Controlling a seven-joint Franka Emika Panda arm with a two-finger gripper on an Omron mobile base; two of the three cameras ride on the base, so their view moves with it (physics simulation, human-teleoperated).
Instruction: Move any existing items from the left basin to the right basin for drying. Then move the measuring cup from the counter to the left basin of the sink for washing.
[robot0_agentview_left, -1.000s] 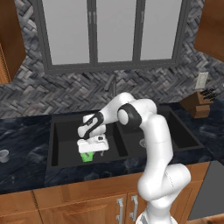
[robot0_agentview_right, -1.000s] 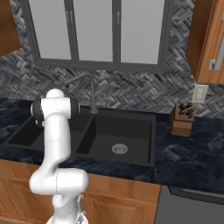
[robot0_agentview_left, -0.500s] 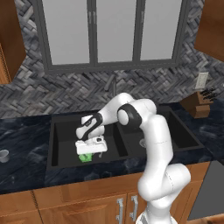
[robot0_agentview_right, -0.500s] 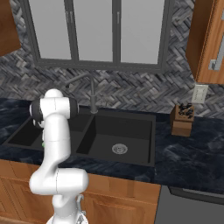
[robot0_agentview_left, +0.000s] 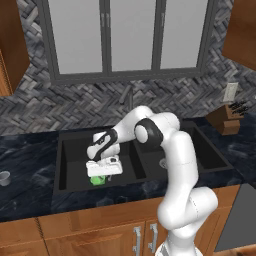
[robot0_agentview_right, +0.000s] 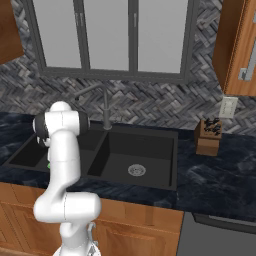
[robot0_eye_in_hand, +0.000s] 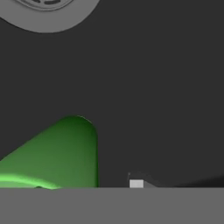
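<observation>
In the left base view my arm reaches down into the left basin (robot0_agentview_left: 75, 152) of the black sink. The gripper (robot0_agentview_left: 101, 175) sits right on top of the green tumbler (robot0_agentview_left: 97, 180), which stands near the basin's front wall. In the hand view the tumbler (robot0_eye_in_hand: 61, 153) fills the lower left, and one fingertip (robot0_eye_in_hand: 137, 183) shows to its right with a gap between them. The other fingertip is hidden, so the grip is unclear. The steel drain (robot0_eye_in_hand: 48, 11) lies beyond. The measuring cup (robot0_agentview_left: 4, 177) stands on the counter (robot0_agentview_left: 25, 160) at the far left. The right basin (robot0_agentview_left: 205, 155) holds nothing.
A dark slim faucet (robot0_agentview_left: 129, 97) rises behind the sink's divider. A wooden knife block (robot0_agentview_left: 227, 117) stands on the counter at the right. In the right base view my arm (robot0_agentview_right: 62, 145) stands in front of the left basin, with the right basin (robot0_agentview_right: 145, 150) beside it.
The hand has sunk a little lower into the left basin, down onto the green tumbler. The tumbler has shifted a little to the left, and the measuring cup has stayed in place.
</observation>
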